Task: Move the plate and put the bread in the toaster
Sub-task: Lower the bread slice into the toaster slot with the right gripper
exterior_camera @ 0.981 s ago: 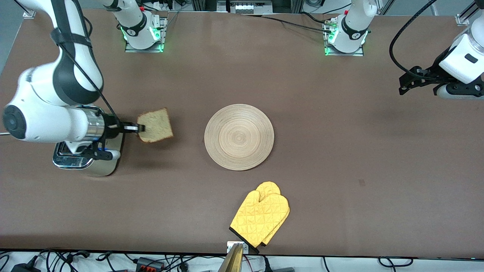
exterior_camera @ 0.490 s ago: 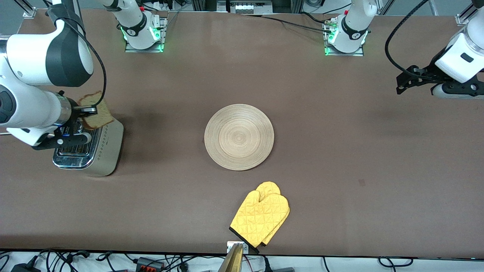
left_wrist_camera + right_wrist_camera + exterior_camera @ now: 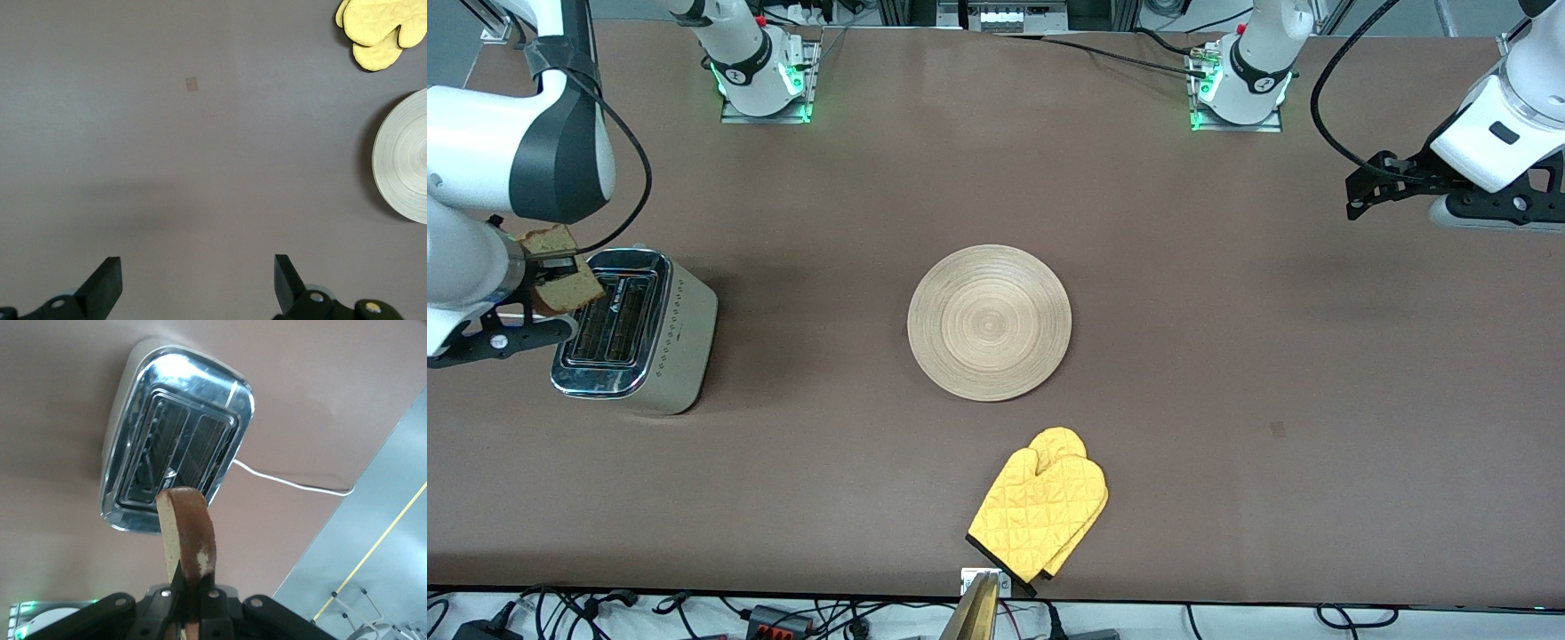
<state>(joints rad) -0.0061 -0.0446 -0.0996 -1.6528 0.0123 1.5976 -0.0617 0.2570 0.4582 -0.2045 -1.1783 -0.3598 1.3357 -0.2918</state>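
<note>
Brown table [image 3: 1227,356], cables along edges. Right gripper [image 3: 541,277] pinching bread [image 3: 560,274] on edge, slice upright in air over toaster's [image 3: 636,331] end, not yet in slot. Toaster stands at right arm's end of table. Left gripper [image 3: 193,283] spread wide, empty, waiting over bare table at left arm's end. Plate [image 3: 989,322] mid-table; yellow oven mitt [image 3: 1040,513] nearer front camera.

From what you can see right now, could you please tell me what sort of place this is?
Probably a robotics lab staged as a kitchen: two arms bolted to a brown table, with a cream-and-chrome two-slot toaster, a round bamboo plate and a yellow quilted oven mitt.
</note>
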